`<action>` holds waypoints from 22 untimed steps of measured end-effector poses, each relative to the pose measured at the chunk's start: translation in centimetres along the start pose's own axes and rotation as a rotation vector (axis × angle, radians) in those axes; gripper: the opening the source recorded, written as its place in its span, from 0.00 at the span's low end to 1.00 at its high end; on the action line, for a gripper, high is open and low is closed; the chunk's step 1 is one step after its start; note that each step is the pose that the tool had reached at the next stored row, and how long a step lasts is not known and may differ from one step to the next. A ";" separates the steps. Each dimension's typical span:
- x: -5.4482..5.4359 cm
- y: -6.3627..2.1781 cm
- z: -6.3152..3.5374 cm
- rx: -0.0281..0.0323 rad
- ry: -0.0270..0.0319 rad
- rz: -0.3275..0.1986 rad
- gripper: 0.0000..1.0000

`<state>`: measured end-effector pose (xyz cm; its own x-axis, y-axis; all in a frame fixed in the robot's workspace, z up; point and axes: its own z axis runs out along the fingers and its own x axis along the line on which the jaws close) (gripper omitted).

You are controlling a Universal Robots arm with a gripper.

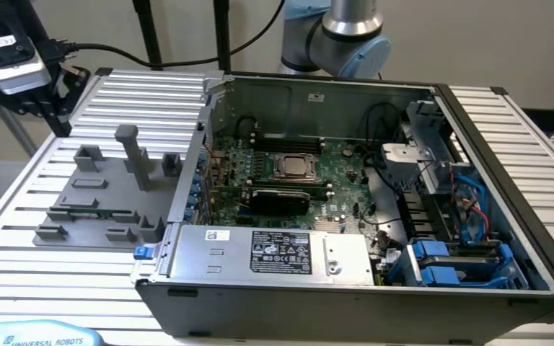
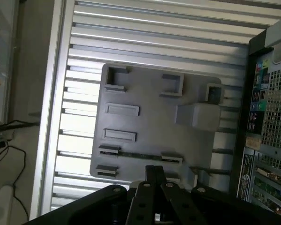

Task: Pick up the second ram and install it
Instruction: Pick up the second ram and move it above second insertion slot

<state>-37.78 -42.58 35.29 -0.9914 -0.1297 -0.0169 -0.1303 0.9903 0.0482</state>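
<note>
Ram first: in the exterior view the second ram (image 1: 89, 213) lies in the lower left of the frame, a thin green strip seated on edge between small holders of the grey tray (image 1: 70, 198), well apart from the open computer case (image 1: 306, 310) at the exterior view's right, where the motherboard (image 1: 345, 162) lies exposed with its long black slots (image 1: 277, 140) just beyond the socket. In the wrist view the second ram (image 2: 136, 153) reads as a slim dark line across the grey tray (image 2: 150, 112), and the gripper (image 2: 153, 169) hangs above that side of the tray, near the stick but not touching it. Its fingers seem drawn together on nothing, though the dark linkage makes this hard to read. I judge the stick light, stiff and brittle. It is best pinched across its two flat faces at mid-length, so it hangs level, with the contact edge left free.
</note>
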 end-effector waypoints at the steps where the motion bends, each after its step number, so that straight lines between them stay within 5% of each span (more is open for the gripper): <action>1: 0.0 0.00 0.02 -0.0003 0.0009 -0.019 0.11; 22: 0.0 -0.03 0.56 -0.0068 0.0192 -0.400 0.11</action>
<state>-37.78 -42.57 34.72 -0.8626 -0.5056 -0.0170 -0.5058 0.8613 0.0483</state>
